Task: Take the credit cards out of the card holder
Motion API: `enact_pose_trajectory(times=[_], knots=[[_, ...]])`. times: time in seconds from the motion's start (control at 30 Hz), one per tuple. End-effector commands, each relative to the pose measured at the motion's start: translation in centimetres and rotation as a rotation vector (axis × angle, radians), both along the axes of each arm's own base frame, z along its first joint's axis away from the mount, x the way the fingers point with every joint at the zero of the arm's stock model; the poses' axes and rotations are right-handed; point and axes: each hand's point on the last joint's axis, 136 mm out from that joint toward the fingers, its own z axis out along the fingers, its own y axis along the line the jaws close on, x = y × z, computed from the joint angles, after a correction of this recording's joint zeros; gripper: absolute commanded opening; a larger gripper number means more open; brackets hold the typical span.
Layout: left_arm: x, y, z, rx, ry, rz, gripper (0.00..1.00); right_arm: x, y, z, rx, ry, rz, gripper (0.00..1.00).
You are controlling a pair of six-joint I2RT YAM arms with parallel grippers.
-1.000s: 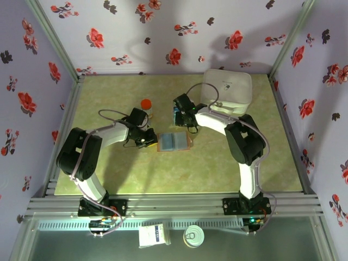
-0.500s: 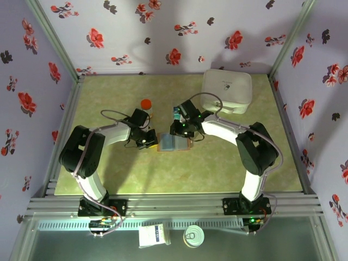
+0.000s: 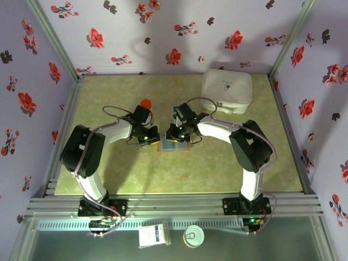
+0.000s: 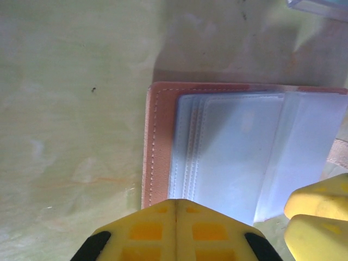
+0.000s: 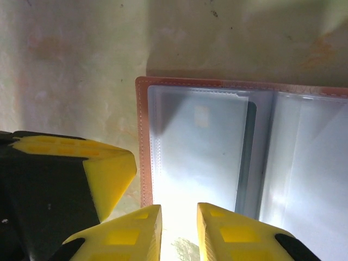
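card holder lies open flat on the green table between my two arms, a card showing through its clear sleeve. left gripper is fully closed, tips at the holder's brown edge, gripping nothing i can see. right gripper, just beside it, has its jaws a narrow gap apart; glare hides whether they pinch anything.

My top camera high behind me, looking down over the whole desk, my two wrist cameras close, facing down at a slant, both sharing the card holder.
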Motion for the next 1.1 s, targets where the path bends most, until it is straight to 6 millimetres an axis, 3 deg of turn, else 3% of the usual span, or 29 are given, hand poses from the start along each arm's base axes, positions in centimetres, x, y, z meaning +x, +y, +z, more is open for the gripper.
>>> enact_pose_trajectory(times=[0.0,0.27,1.07], knots=[[-0.6,-0.1,-1.0,0.020,0.031,-0.030,0.03,0.0,0.8,-0.1,0.010,0.022,0.016,0.24],[-1.2,1.4,-2.6,0.103,0.059,-0.031,0.02,-0.1,0.5,-1.5,-0.033,0.044,0.028,0.24],[-0.9,2.0,-2.1,0.125,0.047,-0.027,0.01,0.3,-2.4,-2.6,-0.066,0.058,-0.002,0.17]])
